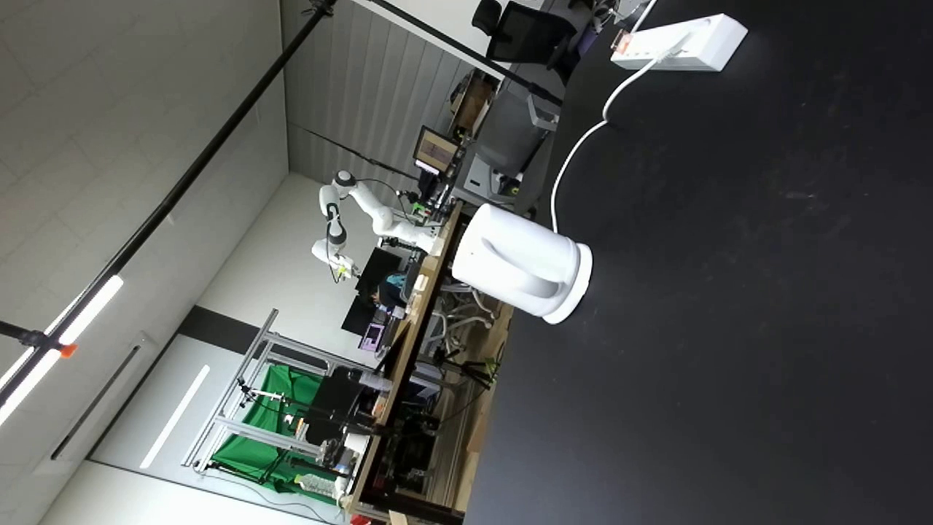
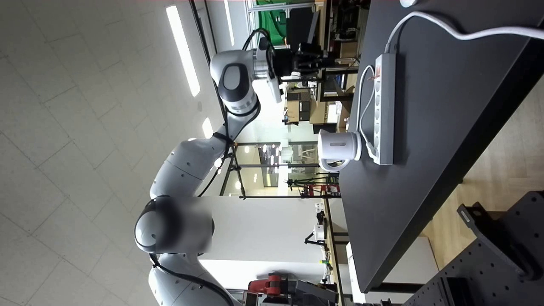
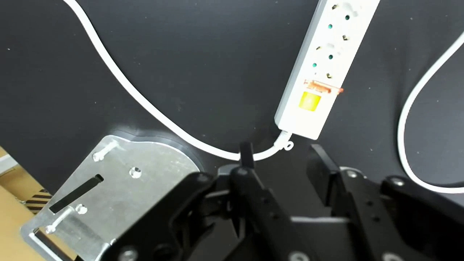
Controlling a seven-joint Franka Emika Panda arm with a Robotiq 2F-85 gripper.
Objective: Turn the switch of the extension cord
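Note:
The extension cord is a white power strip lying on the black table; it shows in both exterior views (image 1: 674, 45) (image 2: 385, 114) and in the wrist view (image 3: 301, 121). In the wrist view its yellow switch (image 3: 310, 101) is near the cable end, beside a thin orange piece (image 3: 320, 87). Its white cable (image 3: 145, 103) curves away to the left. My gripper (image 3: 282, 154) is open and empty, its fingertips short of the strip's cable end in that view. In an exterior view the gripper (image 2: 325, 59) hangs in the air above the table, apart from the strip.
A white kettle-like cylinder (image 1: 521, 262) with a handle stands on the table (image 1: 692, 350), also seen in an exterior view (image 2: 338, 145). A thin white cable (image 1: 579, 142) runs from it to the strip. A slotted metal plate (image 3: 127, 192) is at lower left in the wrist view.

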